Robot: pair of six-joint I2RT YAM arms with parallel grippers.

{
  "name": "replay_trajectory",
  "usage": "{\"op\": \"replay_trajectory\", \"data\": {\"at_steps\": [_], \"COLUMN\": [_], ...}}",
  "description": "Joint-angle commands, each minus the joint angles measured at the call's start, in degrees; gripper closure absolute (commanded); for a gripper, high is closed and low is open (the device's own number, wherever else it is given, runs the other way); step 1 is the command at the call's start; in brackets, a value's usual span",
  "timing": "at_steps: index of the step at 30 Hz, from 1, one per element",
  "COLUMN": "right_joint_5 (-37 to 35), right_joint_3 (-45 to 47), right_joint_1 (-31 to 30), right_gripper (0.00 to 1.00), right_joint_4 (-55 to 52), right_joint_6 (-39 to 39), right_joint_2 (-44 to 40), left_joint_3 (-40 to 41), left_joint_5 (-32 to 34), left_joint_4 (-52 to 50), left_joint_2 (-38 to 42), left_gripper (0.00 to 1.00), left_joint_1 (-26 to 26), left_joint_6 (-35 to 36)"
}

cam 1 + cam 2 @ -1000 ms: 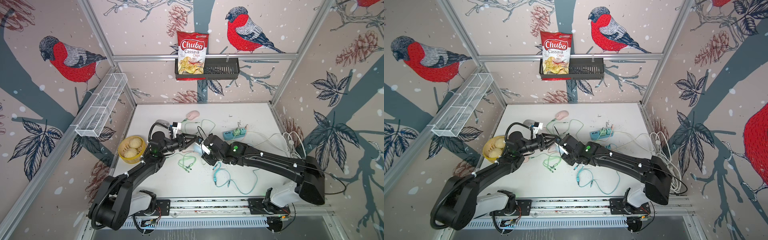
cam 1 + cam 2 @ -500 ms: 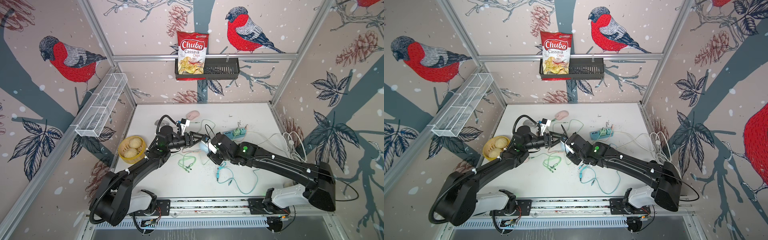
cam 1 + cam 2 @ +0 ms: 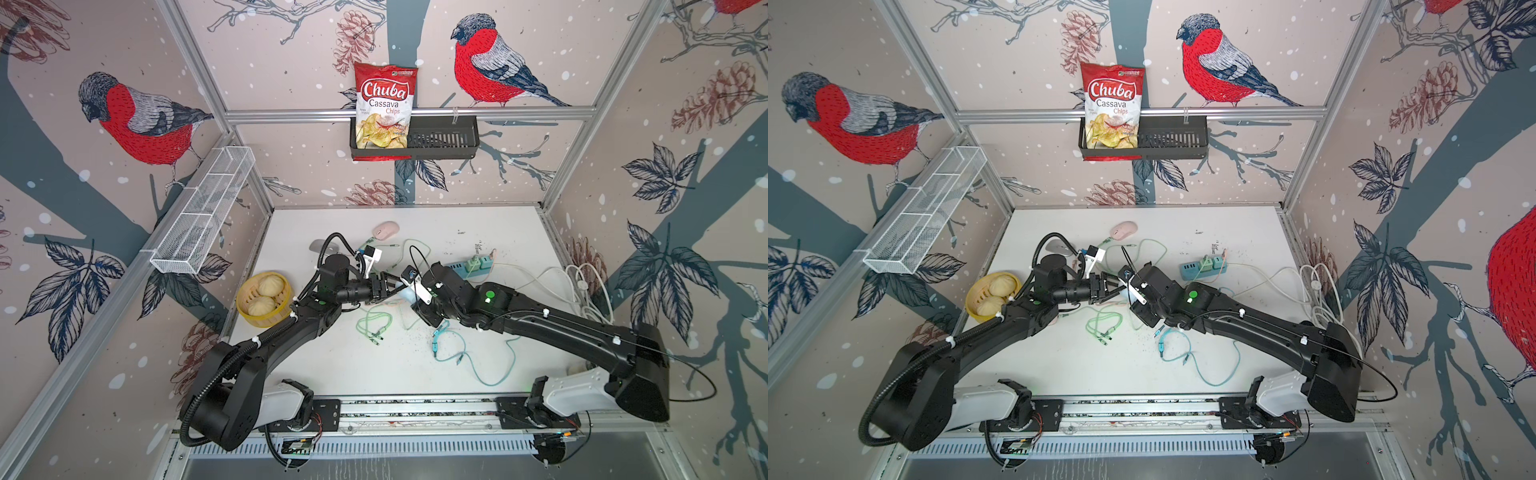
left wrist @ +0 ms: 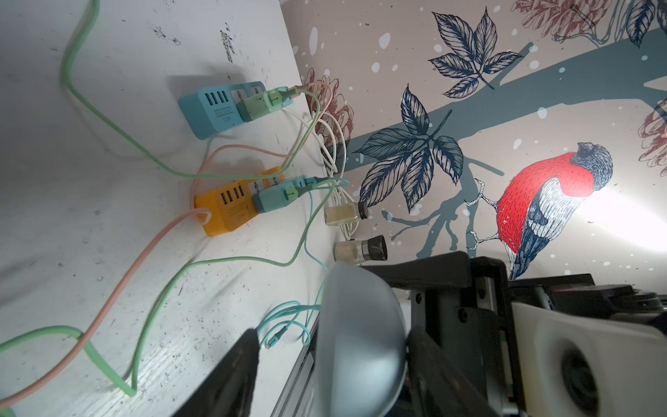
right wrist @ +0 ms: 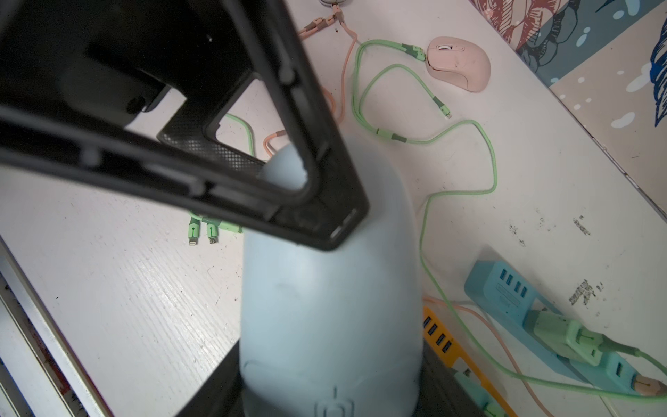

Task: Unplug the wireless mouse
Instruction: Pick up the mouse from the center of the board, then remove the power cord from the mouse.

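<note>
Wireless mouse (image 5: 332, 307), pale blue, is held above the white surface (image 5: 126, 289), clamped between the fingers of the right pincer (image 3: 415, 296). We see the left pincer (image 4: 334, 337) with its fingers apart, straddling the mouse's opposite end.

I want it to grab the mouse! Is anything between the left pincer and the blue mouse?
No, nothing visible. The open left pincer sits around one end of the blue mouse, and the right pincer holds it.
</note>
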State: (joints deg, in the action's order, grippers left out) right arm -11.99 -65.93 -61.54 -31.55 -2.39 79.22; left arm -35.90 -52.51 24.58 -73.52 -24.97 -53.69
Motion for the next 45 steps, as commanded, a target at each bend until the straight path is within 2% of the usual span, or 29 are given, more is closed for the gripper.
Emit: {"op": "replay_trajectory", "data": {"at_steps": [1, 8, 11, 16, 19, 20, 22, 23, 25, 27, 29, 30, 32, 34, 36, 40, 42, 45], "right_joint_5": [-0.54, 1.00, 1.24, 2.66, 2.23, 2.55, 2.13, 1.73, 0.32, -1.36, -3.10, -3.96, -3.35, 0.39, 5.89, 18.16, 20.03, 22.25], "right_joint_3": [-0.80, -2.44, -2.74, -3.04, -3.13, -3.23, -3.40, -3.46, -3.62, -3.93, -4.25, -4.38, -4.37, -3.33, -1.37, 5.69, 8.89, 9.50], "right_joint_1": [0.01, -0.21, -0.21, -1.29, -1.65, -1.73, -2.01, -2.01, -1.91, -1.61, -1.07, -0.59, 0.71, 2.68, 4.92, 8.64, 8.80, 8.57], "right_gripper": [0.55, 0.55, 0.56, 0.55, 0.56, 0.56, 0.56, 0.56, 0.56, 0.55, 0.37, 0.32, 0.27, 0.24, 0.23, 0.28, 0.32, 0.44], "right_joint_4": [2.34, 2.28, 2.21, 2.04, 1.92, 1.84, 1.89, 2.00, 2.15, 2.41, 2.59, 2.71, 2.93, 3.86, 5.58, 12.79, 16.13, 17.18], "right_joint_6": [0.29, -0.57, -0.82, -1.21, -1.25, -1.38, -1.48, -1.43, -1.39, -1.06, -0.39, 0.03, 0.78, 1.56, 2.35, 4.47, 4.43, 3.74], "right_joint_2": [0.80, 3.20, 3.89, 4.97, 5.81, 5.94, 6.16, 6.22, 6.14, 6.01, 5.70, 5.40, 4.00, 1.13, -2.44, -10.72, -13.43, -13.41], "left_joint_3": [0.13, 1.26, 1.32, 1.40, 1.66, 1.62, 1.45, 1.45, 1.40, 1.36, 1.23, 0.95, 0.34, 0.38, 1.29, 4.09, 4.43, 5.16], "left_joint_5": [-2.47, -3.10, -3.04, -3.18, -3.99, -4.00, -4.05, -4.17, -4.69, -4.97, -5.04, -4.98, -4.71, -4.77, -5.51, -8.76, -10.72, -12.66], "left_joint_4": [1.88, 3.09, 3.71, 5.59, 7.99, 8.03, 7.84, 7.87, 8.27, 8.13, 7.51, 6.40, 3.50, 1.44, 2.59, 12.80, 16.89, 25.55], "left_joint_2": [0.21, 0.30, -0.04, -0.90, -1.49, -1.59, -1.76, -1.81, -2.06, -2.16, -1.98, -1.83, -1.08, 0.42, 2.37, 4.51, 3.77, 1.95], "left_gripper": [0.35, 0.35, 0.40, 0.41, 0.47, 0.50, 0.63, 0.70, 0.93, 1.00, 1.00, 1.00, 1.00, 1.00, 1.00, 1.00, 1.00, 1.00], "left_joint_1": [-0.77, -1.34, -1.35, -1.34, -1.39, -1.40, -1.39, -1.38, -1.35, -1.32, -1.31, -1.02, 0.25, 3.44, 7.59, 14.71, 16.00, 16.01], "left_joint_6": [0.03, -0.75, -0.99, -2.22, -3.74, -3.85, -3.61, -3.64, -3.81, -3.90, -3.38, -2.66, -0.72, 0.38, -0.90, -10.03, -13.51, -20.24]}}
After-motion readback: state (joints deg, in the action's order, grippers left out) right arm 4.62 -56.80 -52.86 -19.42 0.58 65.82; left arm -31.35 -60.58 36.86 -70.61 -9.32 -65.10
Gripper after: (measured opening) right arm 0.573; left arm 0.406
